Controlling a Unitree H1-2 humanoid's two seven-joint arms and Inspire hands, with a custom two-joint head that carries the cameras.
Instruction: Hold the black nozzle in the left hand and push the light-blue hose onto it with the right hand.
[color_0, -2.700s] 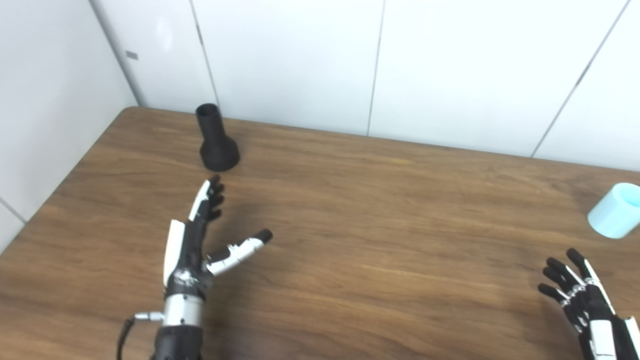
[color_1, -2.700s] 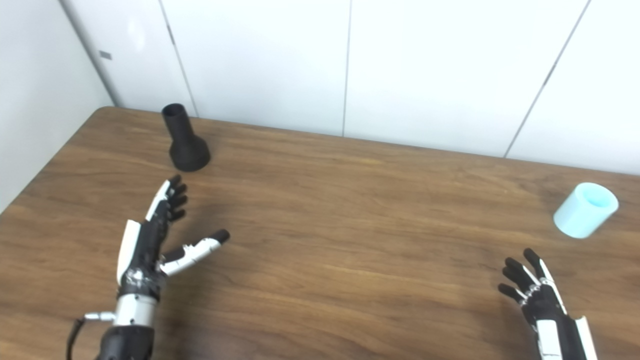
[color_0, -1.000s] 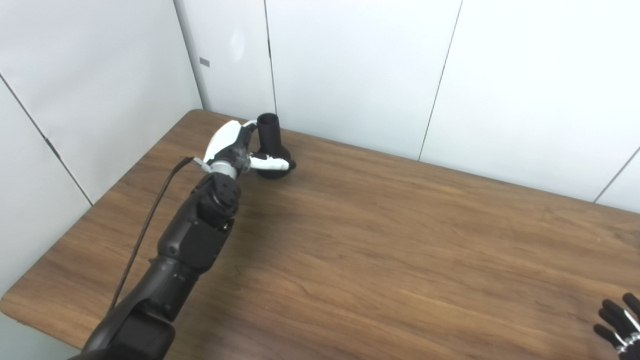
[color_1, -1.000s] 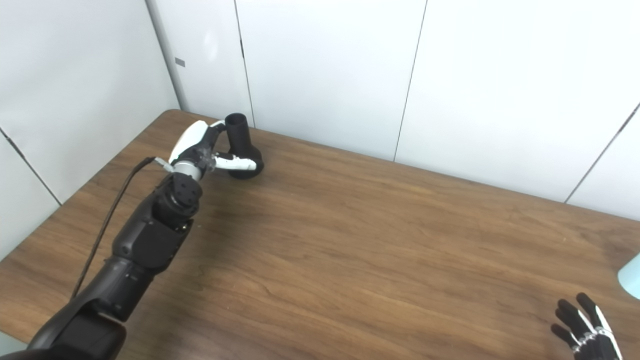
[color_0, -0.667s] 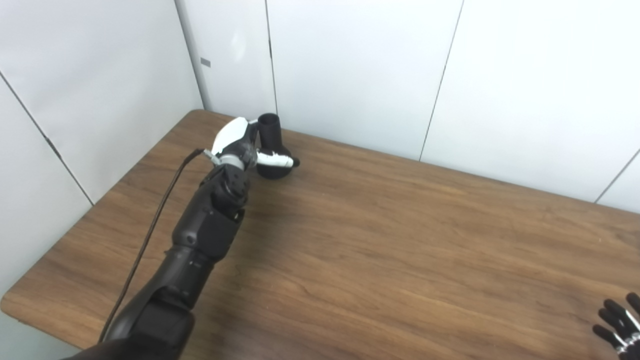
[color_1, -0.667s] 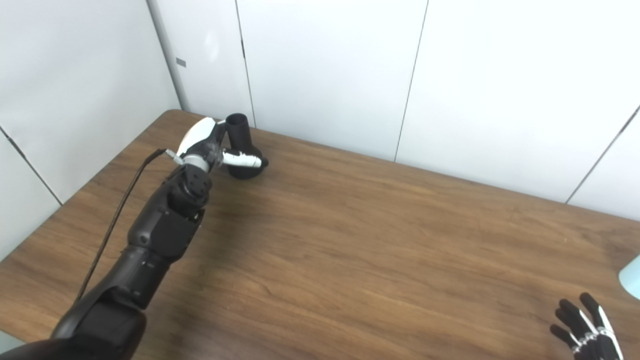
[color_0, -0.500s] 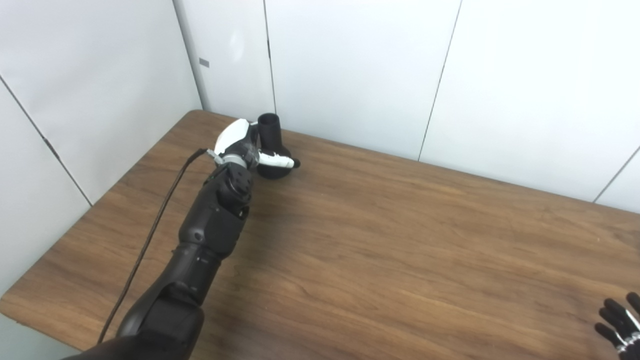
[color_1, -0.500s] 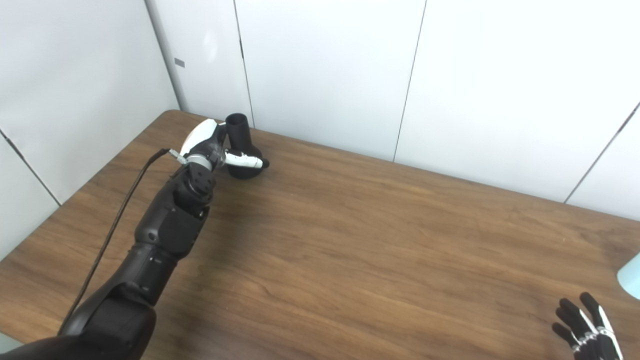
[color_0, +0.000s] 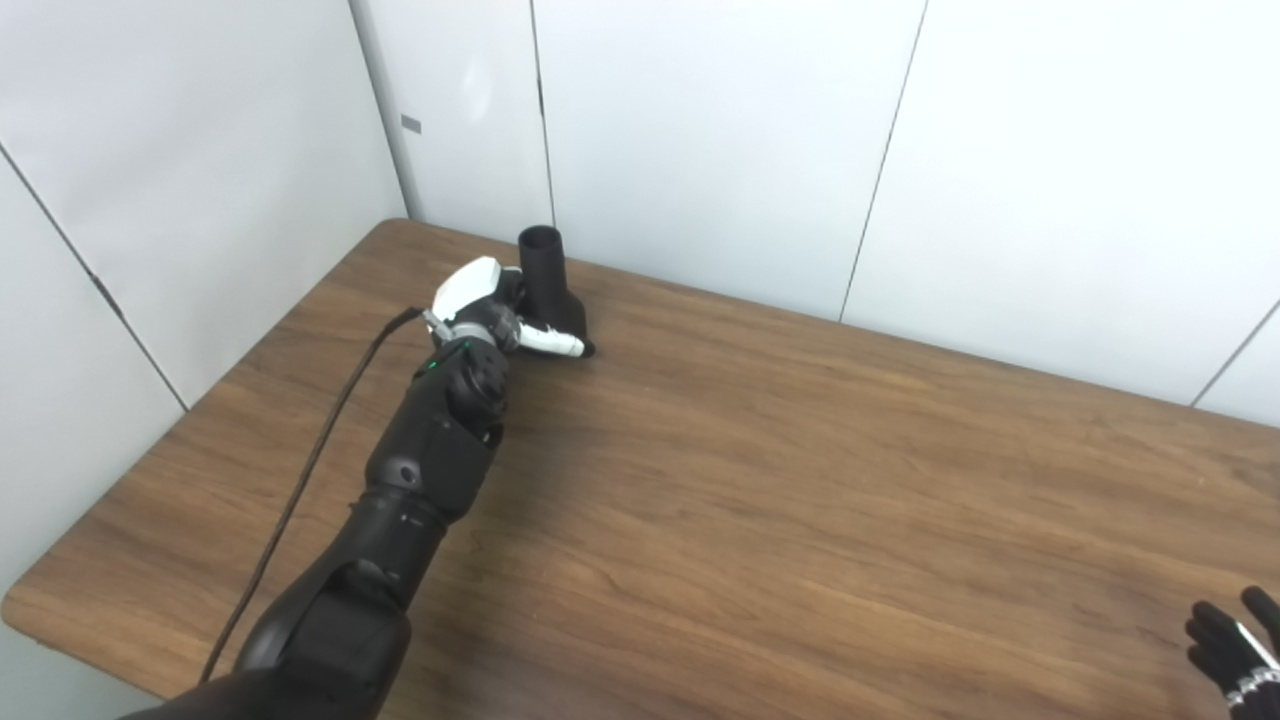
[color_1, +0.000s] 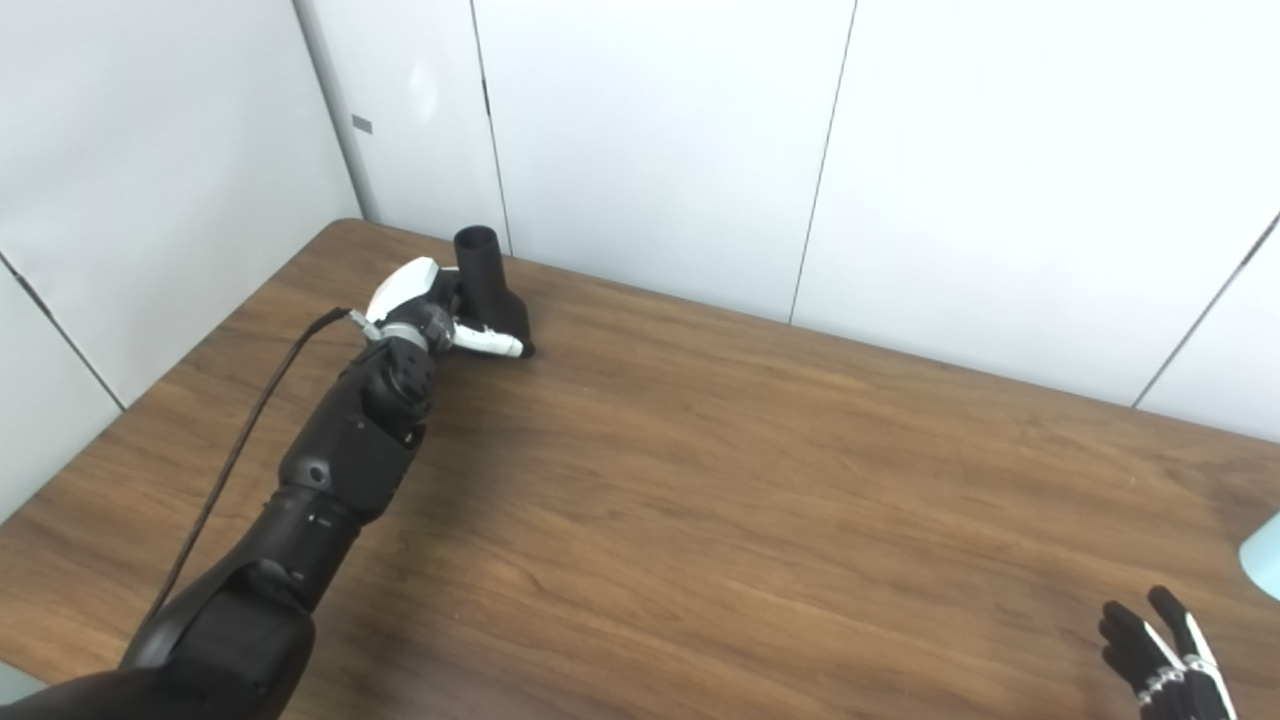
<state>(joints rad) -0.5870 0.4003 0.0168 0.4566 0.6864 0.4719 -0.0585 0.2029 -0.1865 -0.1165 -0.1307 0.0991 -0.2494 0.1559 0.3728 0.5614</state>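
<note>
Down at the near right edge, the right hand (color_1: 1165, 660) waits, fingers spread and empty, the light-blue hose (color_1: 1262, 556) just beyond it. Far across the table (color_0: 760, 500), the left hand (color_0: 500, 315) is stretched out, fingers still open around the black nozzle (color_0: 553, 290), thumb across its base.

— Where's the black nozzle (color_0: 552, 290)?

— Near the tabletop's (color_0: 760, 480) far left corner, narrow open end up, flared base low, tilted a little.

— And the light-blue hose (color_1: 1262, 567)?

— Only a pale sliver shows, at the tabletop's right edge, well apart from the nozzle.
</note>
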